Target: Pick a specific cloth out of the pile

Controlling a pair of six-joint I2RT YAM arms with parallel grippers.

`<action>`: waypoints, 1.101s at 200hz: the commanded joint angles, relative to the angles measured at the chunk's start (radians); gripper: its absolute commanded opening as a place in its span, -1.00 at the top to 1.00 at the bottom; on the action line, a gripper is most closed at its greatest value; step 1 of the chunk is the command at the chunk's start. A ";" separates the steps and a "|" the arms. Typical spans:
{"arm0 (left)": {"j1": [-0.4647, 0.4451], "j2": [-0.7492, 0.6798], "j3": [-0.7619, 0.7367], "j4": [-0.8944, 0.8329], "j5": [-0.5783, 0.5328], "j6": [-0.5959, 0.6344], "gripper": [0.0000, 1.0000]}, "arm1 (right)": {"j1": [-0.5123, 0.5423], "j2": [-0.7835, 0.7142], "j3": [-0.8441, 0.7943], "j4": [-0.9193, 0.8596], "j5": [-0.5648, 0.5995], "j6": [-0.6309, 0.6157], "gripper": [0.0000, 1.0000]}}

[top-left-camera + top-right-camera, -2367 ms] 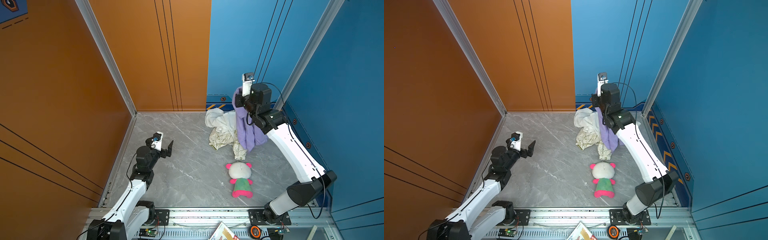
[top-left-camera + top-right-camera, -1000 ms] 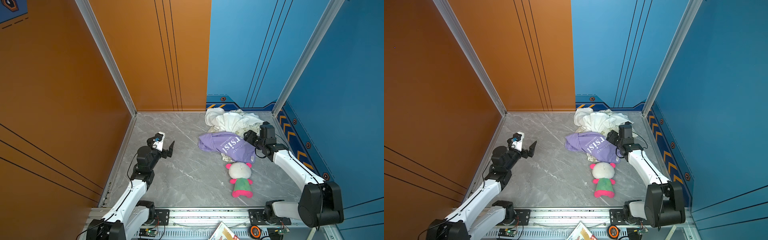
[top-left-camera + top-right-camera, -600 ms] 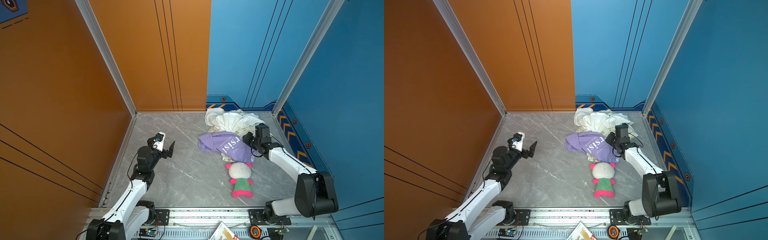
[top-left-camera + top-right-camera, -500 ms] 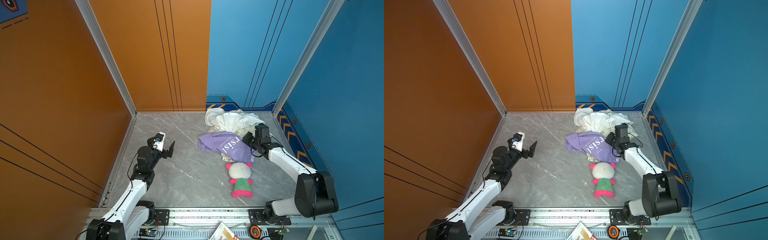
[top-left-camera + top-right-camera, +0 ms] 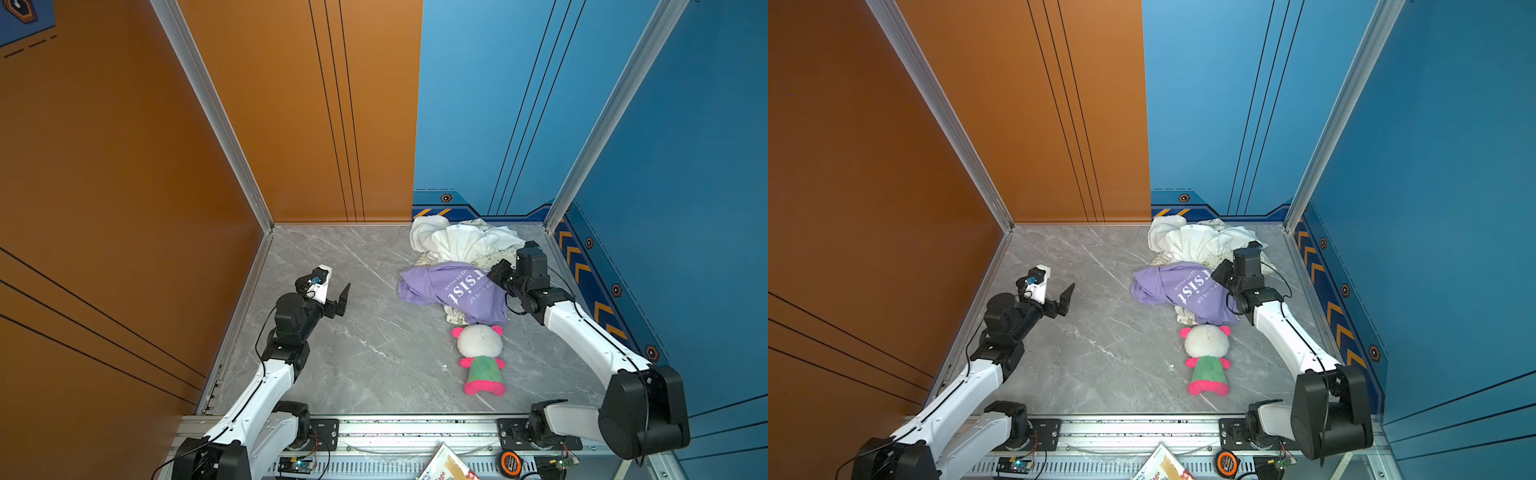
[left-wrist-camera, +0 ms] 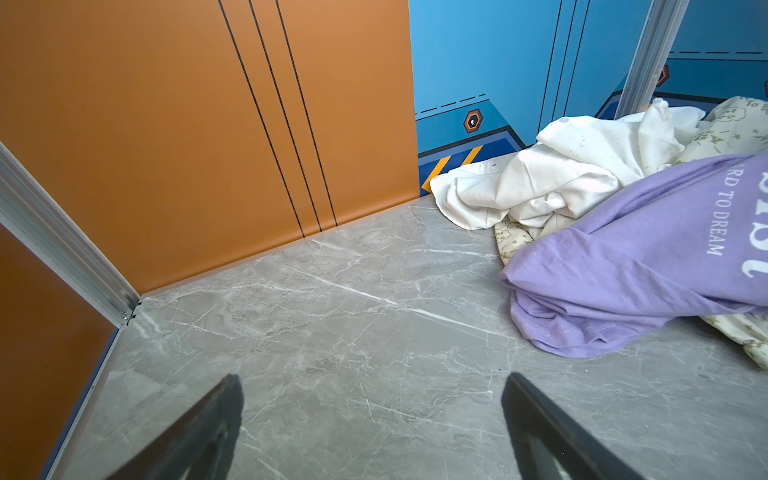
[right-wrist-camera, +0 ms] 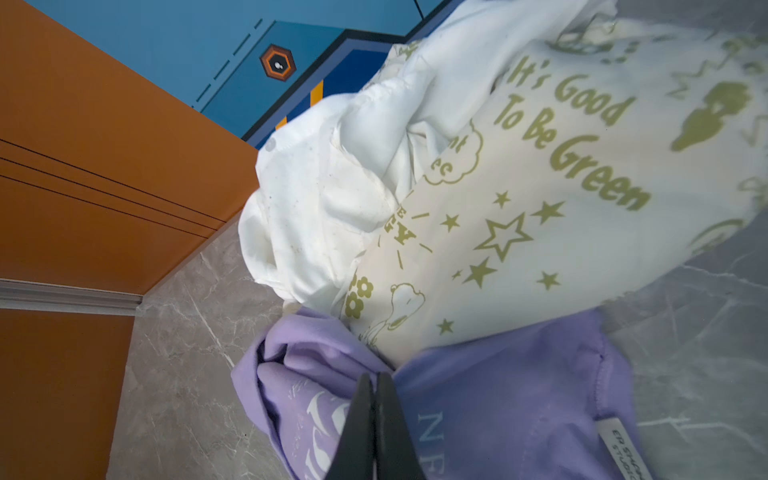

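Note:
The lilac cloth (image 5: pixel 453 286) (image 5: pixel 1183 286) with white "sist" lettering lies spread on the grey floor, in front of the pile (image 5: pixel 461 243) (image 5: pixel 1200 243) of white and cream green-printed fabrics. Its far edge overlaps the pile's front. My right gripper (image 5: pixel 493 273) (image 5: pixel 1219 273) rests low at the cloth's right edge. In the right wrist view the right gripper (image 7: pixel 373 378) is shut, tips together over the cloth (image 7: pixel 519 395), with its fabric between them. My left gripper (image 5: pixel 336 291) (image 6: pixel 372 380) hangs open over bare floor at the left, well apart from the cloth (image 6: pixel 644 257).
A pink-and-green plush bear (image 5: pixel 480 357) (image 5: pixel 1208 361) lies just in front of the cloth. A cream scrap (image 5: pixel 455 318) pokes out from under the cloth beside the bear. Orange walls stand at the left and back, blue walls at the back and right.
The cloth, earlier held up high by my right gripper, now lies on the floor. The right jaws have let it go and shut on it again, shifting slightly along its edge. The left arm is unchanged.

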 commanded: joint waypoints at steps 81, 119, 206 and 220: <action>-0.008 -0.011 -0.011 0.015 -0.009 0.020 -0.96 | 0.044 -0.235 0.082 0.077 0.283 -0.028 1.00; -0.007 -0.015 -0.008 0.014 -0.007 0.021 -0.96 | 0.113 -0.207 0.221 0.101 0.361 -0.124 1.00; -0.008 -0.030 -0.012 0.015 -0.011 0.023 -0.96 | 0.361 0.091 0.614 0.148 0.407 -0.395 1.00; -0.007 -0.035 -0.013 0.014 -0.014 0.023 -0.96 | 0.391 0.171 0.714 0.124 0.368 -0.413 1.00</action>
